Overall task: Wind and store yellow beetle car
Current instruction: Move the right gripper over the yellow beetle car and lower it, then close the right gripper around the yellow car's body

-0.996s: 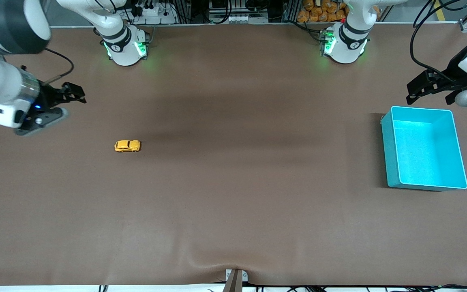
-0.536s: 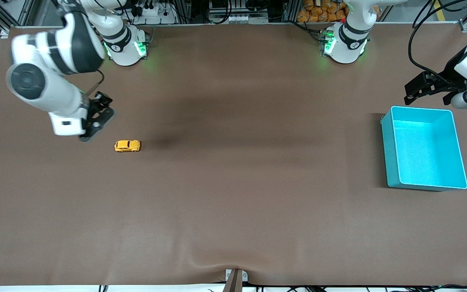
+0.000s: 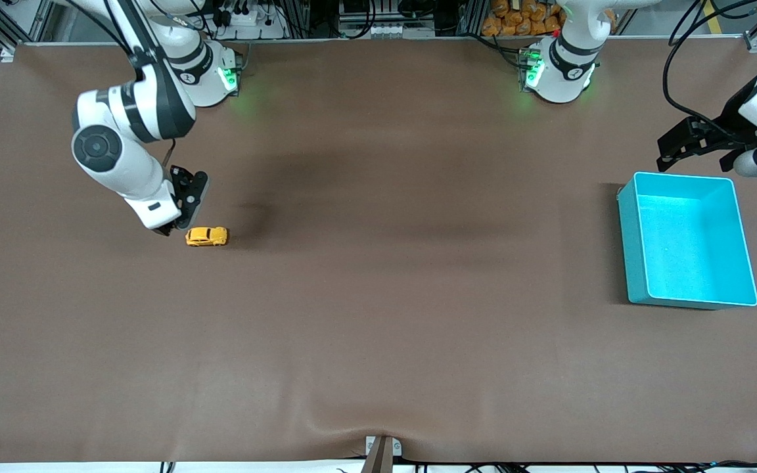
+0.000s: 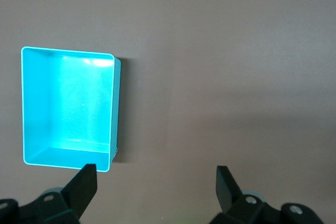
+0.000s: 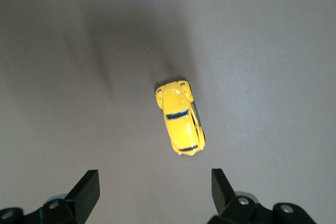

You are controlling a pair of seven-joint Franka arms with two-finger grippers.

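The yellow beetle car (image 3: 206, 236) stands on its wheels on the brown table, toward the right arm's end. My right gripper (image 3: 173, 226) is still well above the table, coming down toward it, pointing down, open and empty. In the right wrist view the yellow beetle car (image 5: 181, 124) lies a little ahead of the open right gripper (image 5: 155, 190), outside its two black fingers (image 5: 86, 190). My left gripper (image 3: 690, 154) waits open and empty in the air beside the teal bin (image 3: 631, 249). The left wrist view shows the left gripper (image 4: 156, 187) open over bare table, with the teal bin (image 4: 113, 108) empty.
The brown mat (image 3: 378, 295) covers the whole table, with a small ripple at its front edge (image 3: 382, 437). Both arm bases (image 3: 204, 75) (image 3: 559, 69) stand along the table's edge by the robots.
My right arm has swung in from its end of the table and is coming down toward the car. The car, the bin and the left arm have stayed where they were.
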